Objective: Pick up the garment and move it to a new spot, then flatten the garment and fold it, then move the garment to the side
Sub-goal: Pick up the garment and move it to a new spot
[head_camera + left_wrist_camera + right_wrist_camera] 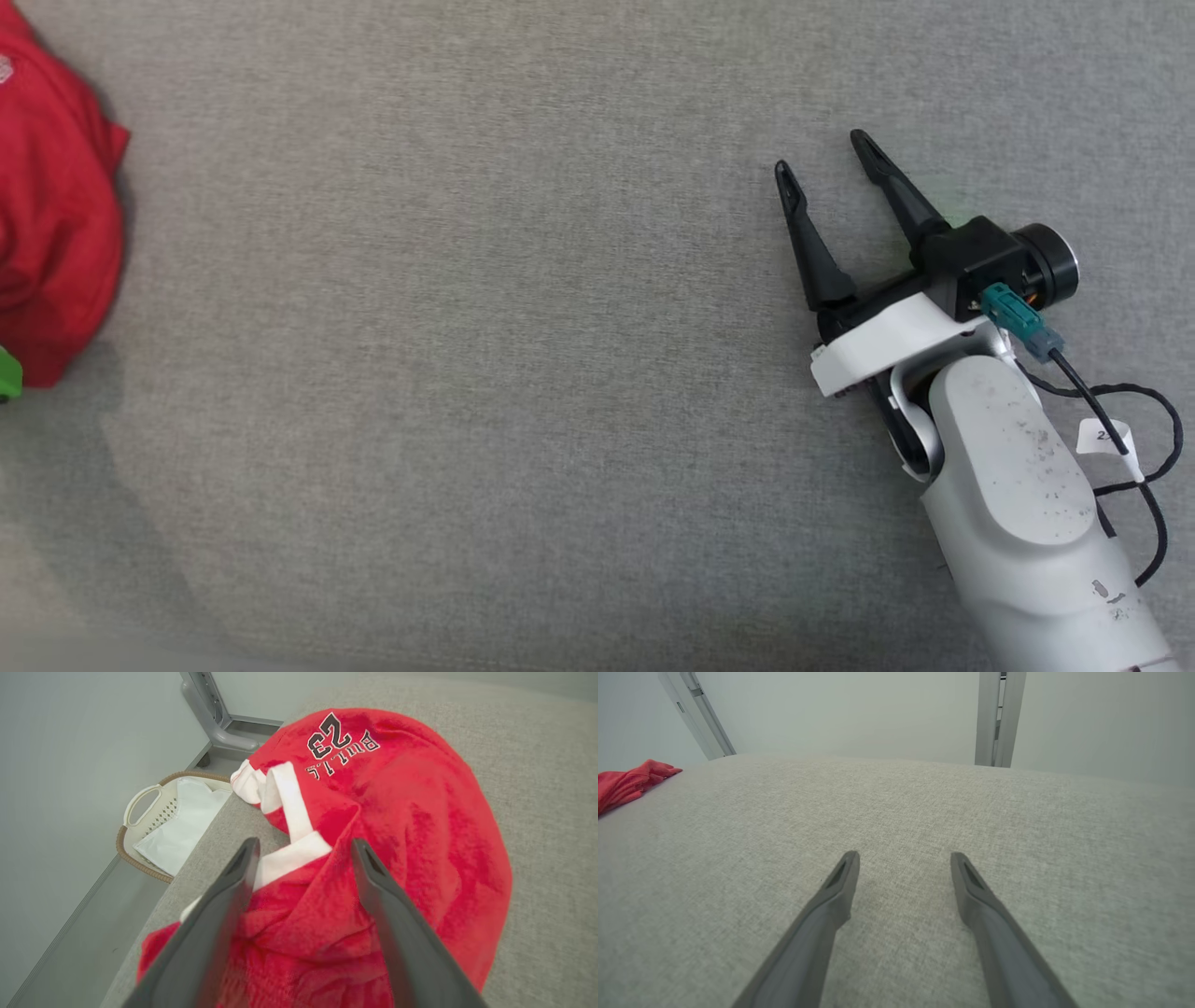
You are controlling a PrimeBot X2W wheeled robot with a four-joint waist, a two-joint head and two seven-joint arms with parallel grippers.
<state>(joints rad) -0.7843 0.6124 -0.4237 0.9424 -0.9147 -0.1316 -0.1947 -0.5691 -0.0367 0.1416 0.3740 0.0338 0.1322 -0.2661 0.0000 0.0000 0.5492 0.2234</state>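
The garment (51, 215) is a crumpled red jersey with white trim, bunched at the table's far left edge in the head view. In the left wrist view the garment (397, 826) shows black "BULLS 23" lettering, and my left gripper (303, 847) hangs open just above it, one finger on each side of a white-trimmed fold. My right gripper (822, 159) stands open over bare grey cloth at the right, far from the jersey. Seen from the right wrist, the right gripper (903, 858) has nothing between its fingers, and the garment (630, 784) lies far off at the left.
The grey fabric table (485, 373) stretches wide between the jersey and my right arm. Beyond the table's edge on the floor stands a white laundry basket (159, 821) holding white cloth. A grey metal frame leg (210, 714) rises behind it.
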